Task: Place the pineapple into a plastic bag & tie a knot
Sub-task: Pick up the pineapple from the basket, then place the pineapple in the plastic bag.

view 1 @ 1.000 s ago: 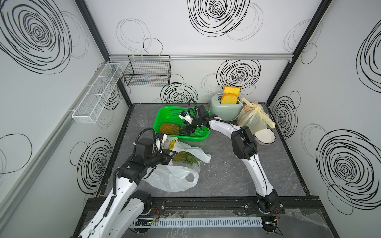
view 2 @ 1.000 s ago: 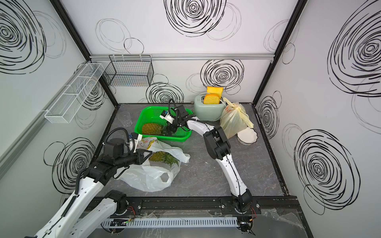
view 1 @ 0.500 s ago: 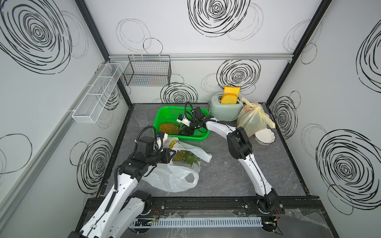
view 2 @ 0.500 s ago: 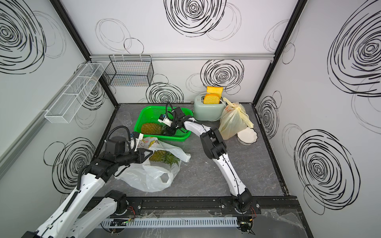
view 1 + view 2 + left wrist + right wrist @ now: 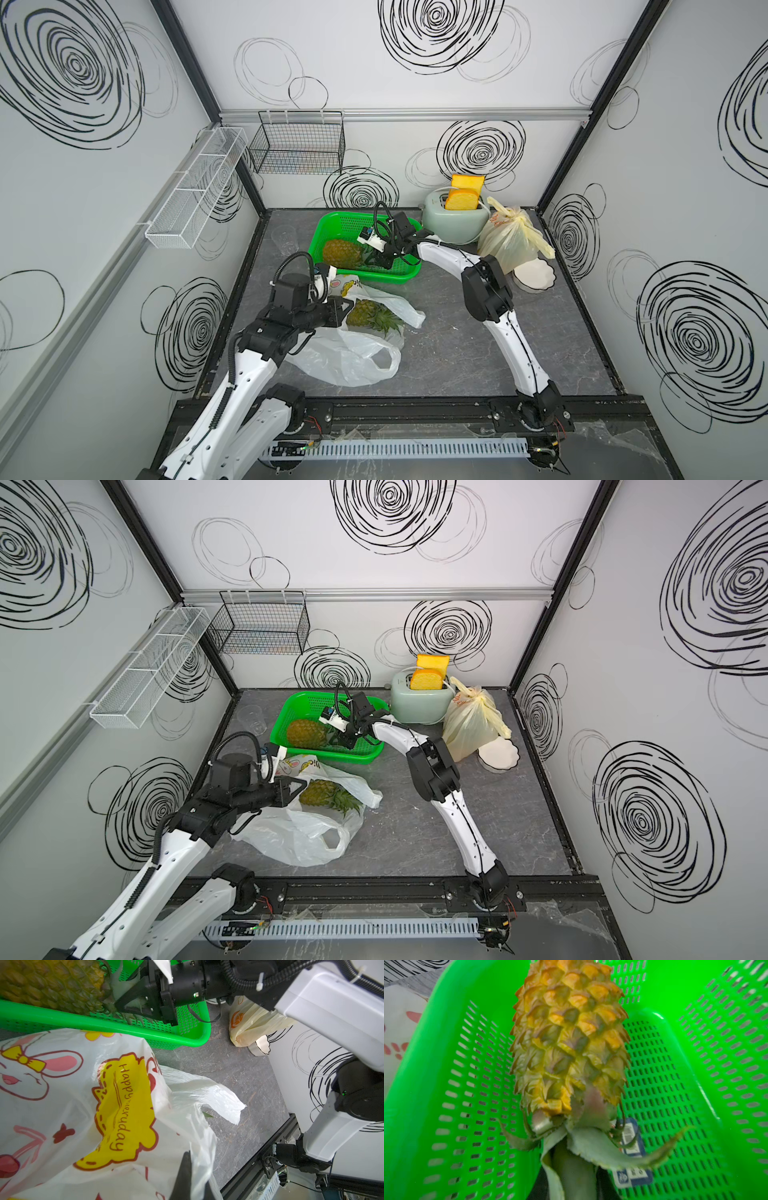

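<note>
A pineapple (image 5: 341, 253) lies in a green basket (image 5: 405, 277) at the back of the grey surface (image 5: 457, 357). The right fingers (image 5: 143, 1011) are narrow around its leafy top, probably the easiest handle for lifting it out. The left fingers (image 5: 184, 1176) pinch the rim of a white printed bag (image 5: 345, 357), apparently to keep its mouth open. A second pineapple (image 5: 360, 312) sits inside.
</note>
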